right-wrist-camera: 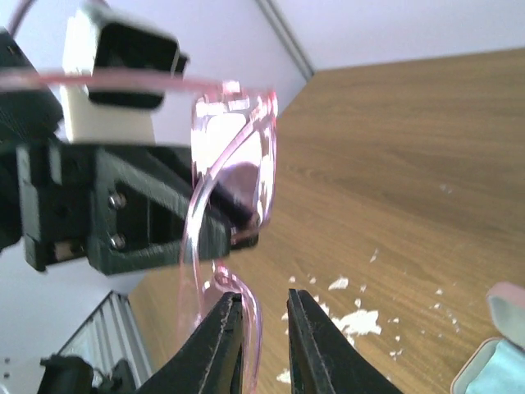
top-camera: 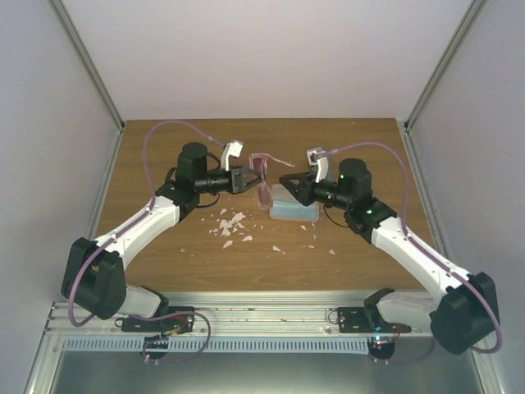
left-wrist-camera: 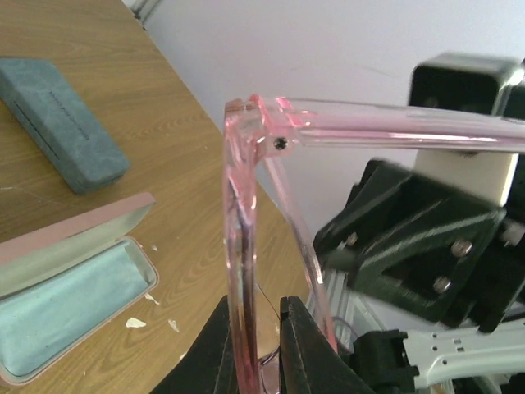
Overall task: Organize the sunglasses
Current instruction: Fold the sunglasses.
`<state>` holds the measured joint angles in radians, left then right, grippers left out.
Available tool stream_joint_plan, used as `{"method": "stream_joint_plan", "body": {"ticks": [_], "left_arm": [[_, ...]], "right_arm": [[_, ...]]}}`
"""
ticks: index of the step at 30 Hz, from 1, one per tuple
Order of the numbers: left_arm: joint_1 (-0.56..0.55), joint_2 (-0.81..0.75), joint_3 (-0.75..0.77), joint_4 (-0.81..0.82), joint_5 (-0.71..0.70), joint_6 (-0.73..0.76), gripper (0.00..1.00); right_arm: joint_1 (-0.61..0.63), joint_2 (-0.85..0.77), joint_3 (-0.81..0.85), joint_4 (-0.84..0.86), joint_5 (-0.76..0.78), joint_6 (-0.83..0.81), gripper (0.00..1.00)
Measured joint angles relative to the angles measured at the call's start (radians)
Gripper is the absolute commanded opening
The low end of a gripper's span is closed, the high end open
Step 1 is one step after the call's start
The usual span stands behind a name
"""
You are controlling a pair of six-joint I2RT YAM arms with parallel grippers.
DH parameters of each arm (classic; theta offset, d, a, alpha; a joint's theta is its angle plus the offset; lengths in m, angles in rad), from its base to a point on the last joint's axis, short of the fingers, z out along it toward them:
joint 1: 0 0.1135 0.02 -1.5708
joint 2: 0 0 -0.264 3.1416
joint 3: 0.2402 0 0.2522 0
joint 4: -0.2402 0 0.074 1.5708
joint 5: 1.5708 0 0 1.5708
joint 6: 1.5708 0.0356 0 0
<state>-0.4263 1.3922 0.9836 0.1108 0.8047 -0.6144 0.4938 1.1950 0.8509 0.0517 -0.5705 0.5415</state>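
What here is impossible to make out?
- Right wrist view: whether the right claw actually pinches the pink sunglasses; the frame's tip is a blur beside it.
- Top view: the same grip is too small, crowded by the left claw.
- Left wrist view: the open case is cut off by the left edge.
- Right wrist view: only a corner of that case shows.

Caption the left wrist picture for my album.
Left gripper pinches the pink sunglasses; an open pink case and a closed blue-grey case lie on the table.

Pink sunglasses point(top-camera: 264, 176) between left arm point(top-camera: 139, 226), right arm point(top-camera: 410, 242) — case point(top-camera: 294, 212) beside.
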Motion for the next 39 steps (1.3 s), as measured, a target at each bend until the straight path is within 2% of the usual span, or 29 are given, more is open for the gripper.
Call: {"method": "stream_joint_plan", "body": {"ticks": [4,8,16,21,25,32,39], "left_arm": [[-0.008,-0.008,0.0,-0.026,0.042,0.064,0.0],[-0.023,-0.025,0.0,-0.048,0.072,0.13,0.0],[-0.045,-0.04,0.023,-0.167,0.074,0.274,0.0],[-0.061,-0.036,0.052,-0.206,0.074,0.316,0.0],[-0.067,-0.022,0.076,-0.215,0.082,0.325,0.0],[-0.08,0.021,0.102,-0.29,0.018,0.362,0.0],[-0.144,0.076,0.181,-0.376,-0.136,0.465,0.0]], "right_arm": [[-0.003,-0.056,0.022,-0.003,0.071,0.052,0.2],[-0.014,-0.046,0.076,0.031,0.067,0.087,0.2],[-0.022,0.048,0.126,0.185,-0.211,0.098,0.19],[-0.015,0.061,0.117,0.188,-0.333,0.056,0.19],[-0.006,0.077,0.11,0.147,-0.356,0.014,0.17],[0.003,0.092,0.111,0.032,-0.259,-0.01,0.17],[-0.009,-0.086,0.01,-0.073,0.059,0.05,0.2]]}}
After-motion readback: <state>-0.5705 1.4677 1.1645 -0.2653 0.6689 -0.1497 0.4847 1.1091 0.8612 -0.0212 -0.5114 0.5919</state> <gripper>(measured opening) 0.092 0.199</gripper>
